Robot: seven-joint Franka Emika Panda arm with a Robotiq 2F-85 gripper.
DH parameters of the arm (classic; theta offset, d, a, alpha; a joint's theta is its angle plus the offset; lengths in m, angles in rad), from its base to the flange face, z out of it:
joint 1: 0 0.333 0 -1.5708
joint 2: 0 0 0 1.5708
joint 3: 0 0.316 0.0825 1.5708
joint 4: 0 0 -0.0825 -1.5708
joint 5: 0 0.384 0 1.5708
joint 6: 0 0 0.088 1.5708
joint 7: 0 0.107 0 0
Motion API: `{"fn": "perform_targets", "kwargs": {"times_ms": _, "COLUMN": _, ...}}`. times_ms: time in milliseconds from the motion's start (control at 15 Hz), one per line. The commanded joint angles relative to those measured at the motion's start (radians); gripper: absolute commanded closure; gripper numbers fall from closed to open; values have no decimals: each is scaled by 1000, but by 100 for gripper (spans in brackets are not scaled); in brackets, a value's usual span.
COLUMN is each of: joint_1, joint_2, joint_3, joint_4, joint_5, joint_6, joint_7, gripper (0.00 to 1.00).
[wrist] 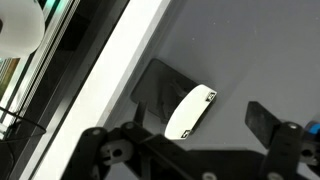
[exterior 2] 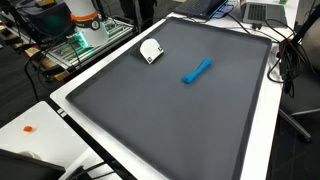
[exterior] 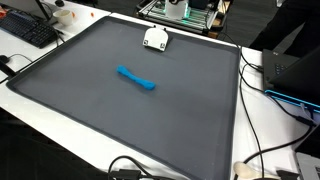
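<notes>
- Over the far rim of the dark mat (exterior: 120, 115) (exterior 2: 170, 125): the tool (wrist: 183, 130) is seen only in the wrist view, along its bottom edge. I cannot make it out in either exterior view.
- Tool state: jaws spread wide, nothing between the fingers (wrist: 263, 118), no contact with anything.
- White object (wrist: 190, 112): rounded, pale, lying on the mat right under the tool, in line with the gap between the jaws. A dark patch sits just beside it; whether that is shadow I cannot tell.
- Same white object in both exterior views (exterior: 155, 39) (exterior 2: 151, 50): close to the mat's edge on the robot-base side, not over the edge.
- Blue piece (exterior: 136, 79) (exterior 2: 196, 70): long and slim, lying flat near the middle of the mat, well apart from the white object, only a bit of it in the wrist view, at the right edge.
- Mat covers most of the white surface (exterior: 255, 140) (exterior 2: 45, 112), leaving a pale border showing around it.
- Keyboard (exterior: 28, 30) off the mat at a corner of the surface in an exterior view.
- Black cables (exterior: 262, 95) run over the surface beside the mat's edge.
- Small orange bit (exterior 2: 30, 128) on the surface, off the mat.
</notes>
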State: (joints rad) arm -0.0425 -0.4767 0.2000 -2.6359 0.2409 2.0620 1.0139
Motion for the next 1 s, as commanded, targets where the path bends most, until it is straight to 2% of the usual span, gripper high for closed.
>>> {"fn": "perform_targets", "kwargs": {"times_ms": 0, "joint_1": 14, "joint_2": 48, "joint_3": 2, "joint_4": -35, "joint_5": 23, "joint_6": 81, "joint_7": 102, "gripper": 0}}
{"fn": "perform_targets", "kwargs": {"times_ms": 333, "joint_1": 29, "joint_2": 168, "joint_3": -28, "joint_4": -26, "joint_5": 26, "joint_6": 161, "joint_7": 76, "gripper": 0}}
{"fn": "perform_targets", "kwargs": {"times_ms": 600, "joint_1": 25, "joint_2": 263, "joint_3": -40, "joint_4": -15, "joint_5": 9, "joint_6": 207, "joint_7": 105, "gripper": 0}}
{"fn": "perform_targets", "kwargs": {"times_ms": 933, "joint_1": 33, "joint_2": 346, "joint_3": -73, "joint_4": 2, "joint_5": 46, "joint_6": 254, "joint_7": 121, "gripper": 0}}
